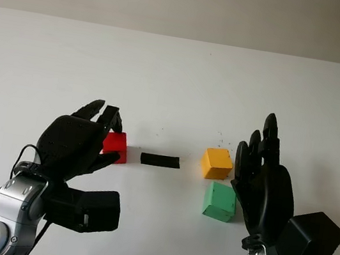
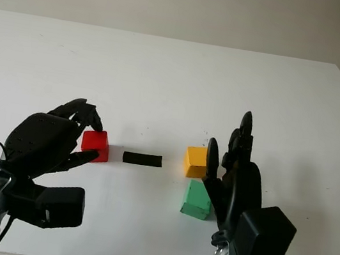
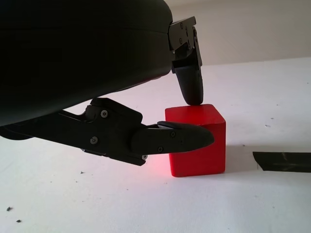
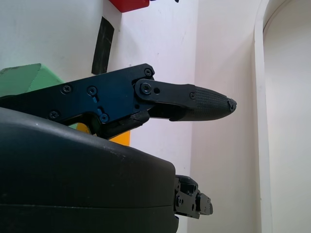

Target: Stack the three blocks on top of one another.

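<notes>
Meanwhile, on the white table (image 1: 179, 71), the left hand (image 1: 81, 139) closes around the red block (image 1: 116, 145) at the left of the scene: one fingertip (image 3: 190, 92) presses on the block's top edge while the thumb (image 3: 180, 138) crosses its near face, and the block sits flat on the surface. Just right of it lies a short strip of black tape (image 1: 160, 160). Farther right, the yellow block (image 1: 217, 163) stands with the green block (image 1: 220, 201) just in front of it, both on the table and none stacked. Beside them, the right hand (image 1: 265, 181) hovers open, holding nothing, its palm turned toward the two blocks.
</notes>
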